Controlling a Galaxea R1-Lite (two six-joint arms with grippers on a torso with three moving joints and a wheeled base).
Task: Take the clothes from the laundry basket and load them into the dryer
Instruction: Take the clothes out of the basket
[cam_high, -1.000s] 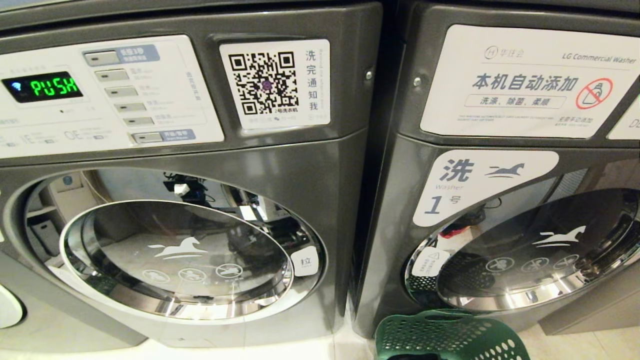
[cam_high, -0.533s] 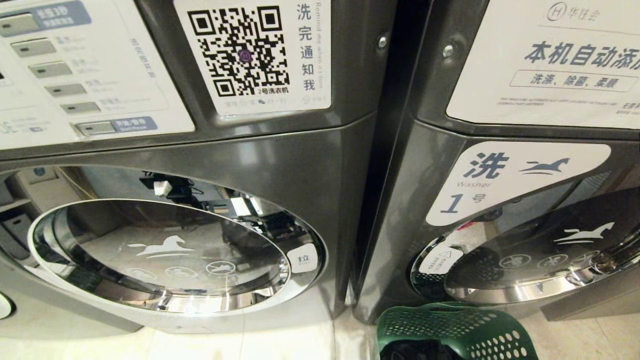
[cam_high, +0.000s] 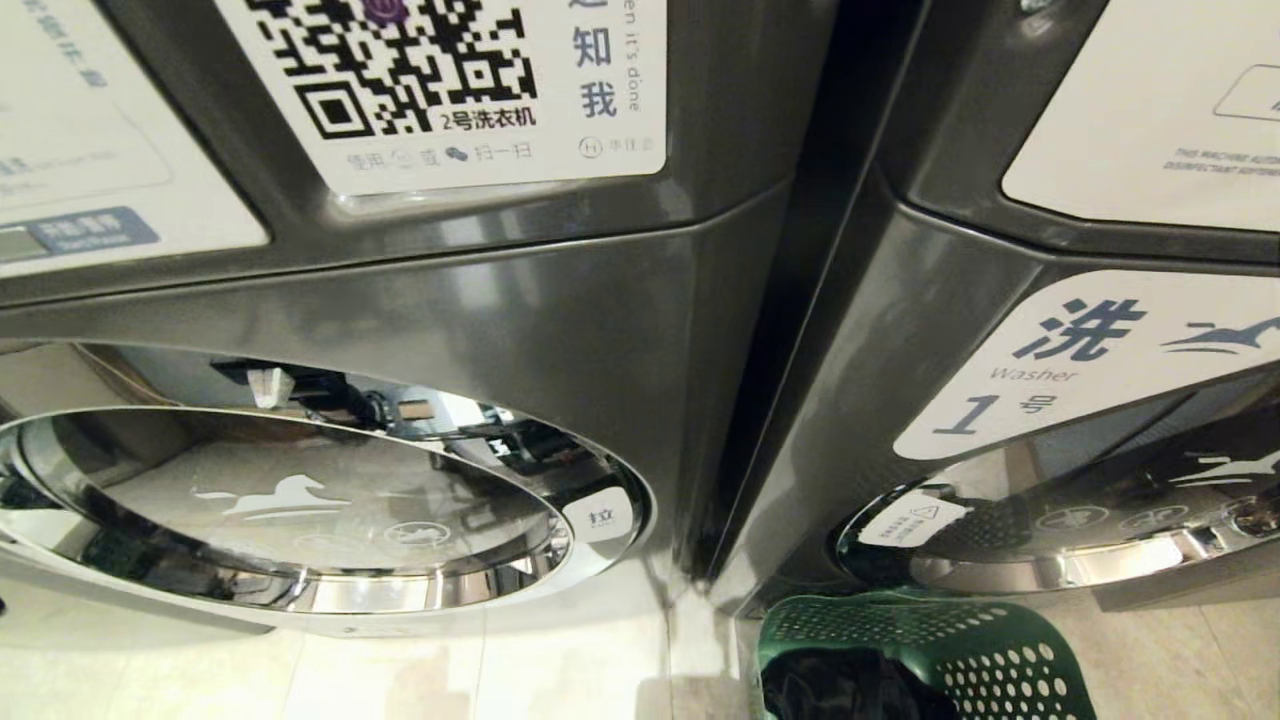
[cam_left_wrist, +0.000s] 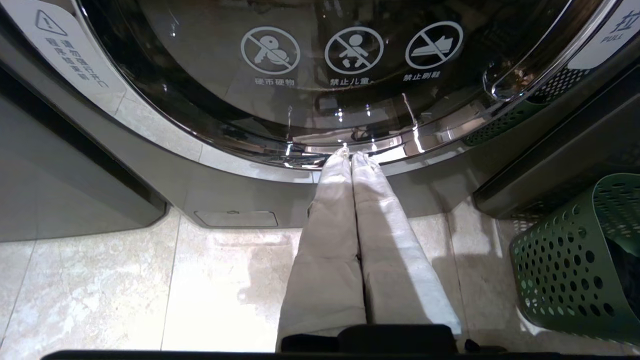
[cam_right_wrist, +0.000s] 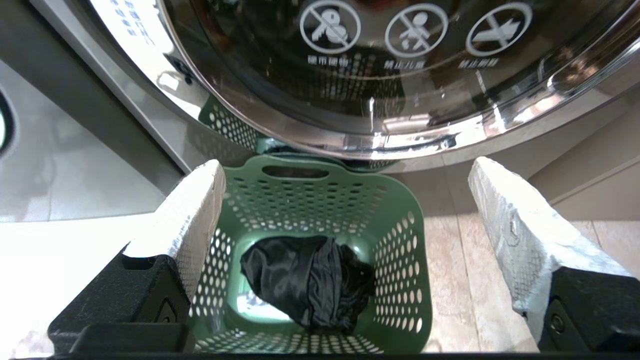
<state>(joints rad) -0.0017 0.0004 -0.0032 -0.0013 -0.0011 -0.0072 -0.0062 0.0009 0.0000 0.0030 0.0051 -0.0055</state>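
- Since a second ago our head camera has tipped downward: both machines slide up the head view, the green "PUSH" display is gone from sight, and more of the laundry basket (cam_high: 925, 655) shows at the lower edge.
- We face two grey front-loading machines side by side, the left machine (cam_high: 560, 320) carrying a QR-code sticker (cam_high: 450, 85) and the right machine (cam_high: 900, 330) a label reading "Washer 1" (cam_high: 1090, 360).
- Both round chrome-rimmed doors are closed: the left door (cam_high: 290, 510) and the right door (cam_high: 1080, 520).
- Our green perforated laundry basket stands on the tiled floor (cam_high: 400, 670), just in front of the right machine.
- Inside it lies a crumpled black garment (cam_right_wrist: 307, 280), resting on the basket bottom.
- Our right gripper (cam_right_wrist: 345, 205) hangs above the basket with its white padded fingers (cam_right_wrist: 192, 220) spread wide apart, holding nothing.
- Our left gripper (cam_left_wrist: 350, 157) points at the lower rim of the left door, its fingers (cam_left_wrist: 330, 240) pressed together and empty.
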